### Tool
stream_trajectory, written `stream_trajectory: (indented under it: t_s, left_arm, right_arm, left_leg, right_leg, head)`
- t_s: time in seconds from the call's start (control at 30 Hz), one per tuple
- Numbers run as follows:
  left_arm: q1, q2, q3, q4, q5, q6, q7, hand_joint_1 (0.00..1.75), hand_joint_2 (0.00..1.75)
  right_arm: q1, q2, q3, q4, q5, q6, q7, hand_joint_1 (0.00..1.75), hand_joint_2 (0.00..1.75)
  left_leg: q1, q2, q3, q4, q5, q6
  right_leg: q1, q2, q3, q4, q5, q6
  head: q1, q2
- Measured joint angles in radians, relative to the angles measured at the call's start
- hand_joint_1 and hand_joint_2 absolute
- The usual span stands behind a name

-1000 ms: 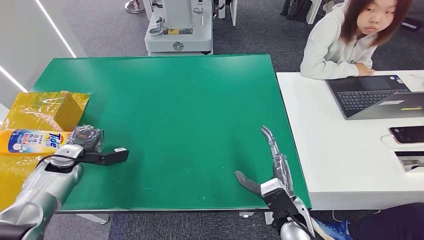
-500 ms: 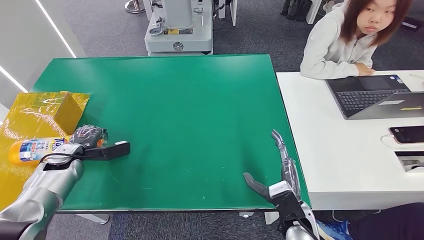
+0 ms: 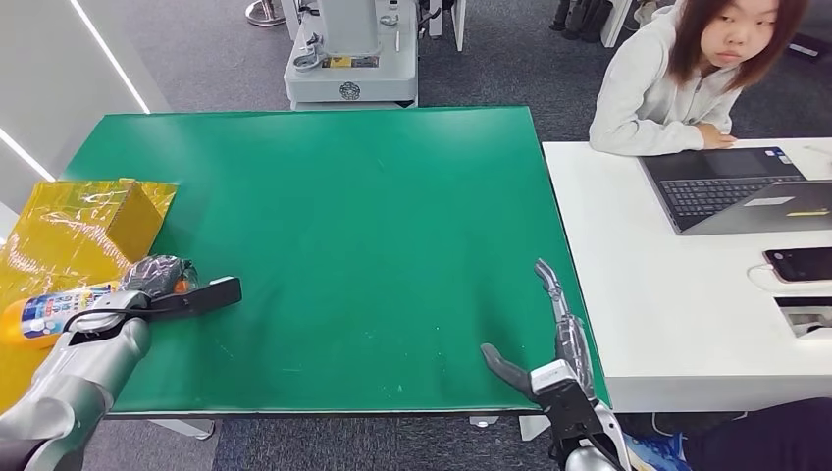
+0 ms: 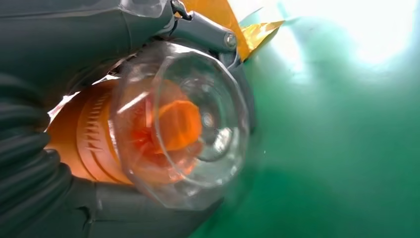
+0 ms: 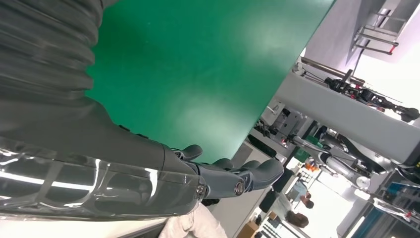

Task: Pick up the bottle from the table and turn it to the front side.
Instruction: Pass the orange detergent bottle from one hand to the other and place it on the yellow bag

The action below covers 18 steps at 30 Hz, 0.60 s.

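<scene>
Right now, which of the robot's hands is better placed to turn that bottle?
The left hand: it already grips the orange bottle at its capped end. The right hand hovers open at the green table's near right edge.

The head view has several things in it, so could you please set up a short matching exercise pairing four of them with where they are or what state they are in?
Things:
1. bottle
2. right hand
3. laptop
4. phone

Places or states:
A. open on the white desk, in front of the person
B. lying on its side, held by the left hand at its capped end
C. fingers spread, holding nothing, at the green table's near right edge
D. flat on the white desk, nearer the robot than the laptop

Pairs: 1-B, 2-C, 3-A, 4-D
</scene>
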Motion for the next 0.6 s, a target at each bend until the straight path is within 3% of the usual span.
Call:
stream_trajectory:
  t_s: [0.1,0.6]
  left_arm:
    - [0.006,0.0,0.007,0.002,0.004,0.01,-0.007,0.0,1.75]
    - [0.028,-0.02,0.022,0.002,-0.02,0.186,-0.087,0.0,1.75]
  right_arm:
    - [0.0,-0.002,0.001,-0.002,0.0,0.0,0.002,0.0,1.75]
    - [-0.008,-0.011,0.011,-0.009,0.009,-0.008,0.013,0.0,1.75]
  left_leg:
    - [0.0,0.0,0.0,0.0,0.0,0.0]
    - [0.0,-0.001,0.0,0.0,0.0,0.0]
  right_leg:
    - [0.0,0.0,0.0,0.0,0.0,0.0]
    - [0.0,-0.001,0.0,0.0,0.0,0.0]
  head:
    - [0.0,0.0]
    - [0.0,0.0]
